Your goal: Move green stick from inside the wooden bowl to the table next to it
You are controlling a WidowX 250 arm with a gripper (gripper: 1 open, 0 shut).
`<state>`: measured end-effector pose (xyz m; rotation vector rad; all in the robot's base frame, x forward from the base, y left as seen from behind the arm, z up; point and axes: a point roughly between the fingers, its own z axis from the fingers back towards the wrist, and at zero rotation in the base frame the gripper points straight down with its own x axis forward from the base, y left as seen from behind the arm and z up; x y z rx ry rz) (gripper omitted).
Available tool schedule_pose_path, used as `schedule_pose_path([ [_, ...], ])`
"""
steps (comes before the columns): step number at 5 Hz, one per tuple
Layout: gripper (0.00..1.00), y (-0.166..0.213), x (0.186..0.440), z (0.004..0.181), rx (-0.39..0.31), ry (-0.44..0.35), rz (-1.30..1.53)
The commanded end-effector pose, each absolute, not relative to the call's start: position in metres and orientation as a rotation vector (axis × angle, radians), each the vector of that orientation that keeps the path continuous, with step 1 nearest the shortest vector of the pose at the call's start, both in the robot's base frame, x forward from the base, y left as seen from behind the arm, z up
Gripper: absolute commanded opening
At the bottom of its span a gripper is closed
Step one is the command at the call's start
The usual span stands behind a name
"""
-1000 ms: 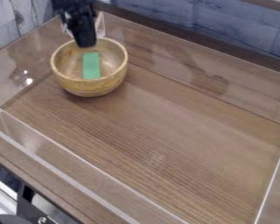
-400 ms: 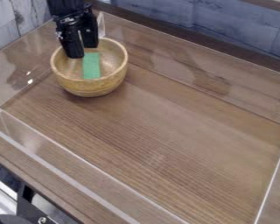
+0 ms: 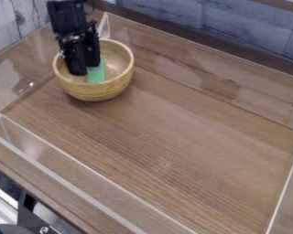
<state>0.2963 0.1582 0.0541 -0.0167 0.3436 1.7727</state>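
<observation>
Brown wood-grain table [image 3: 174, 137], edged by low clear walls, carried one wooden bowl [image 3: 113, 84] at its far left.

A robotics lab test bench: wood-grain table [image 3: 174, 137] fenced along its edges by clear acrylic walls [image 3: 63, 196].

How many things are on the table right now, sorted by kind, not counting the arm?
Wooden bowl: 1
Green stick, inside the bowl: 1
Total: 2, both on the table. The gripper is down in the bowl at the stick.
</observation>
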Motion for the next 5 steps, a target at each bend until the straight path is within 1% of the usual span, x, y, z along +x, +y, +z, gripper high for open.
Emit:
schedule_pose_path([
  [1,0.00,0.156,0.296,0.091,-0.073,0.286,1.797],
  [2,0.00,0.150,0.306,0.120,-0.114,0.304,1.822],
  [3,0.00,0.139,0.314,0.147,-0.159,0.305,1.846],
  [4,1.00,0.138,0.314,0.125,-0.140,0.292,1.851],
  [5,1.00,0.140,0.313,0.104,-0.122,0.285,1.855],
])
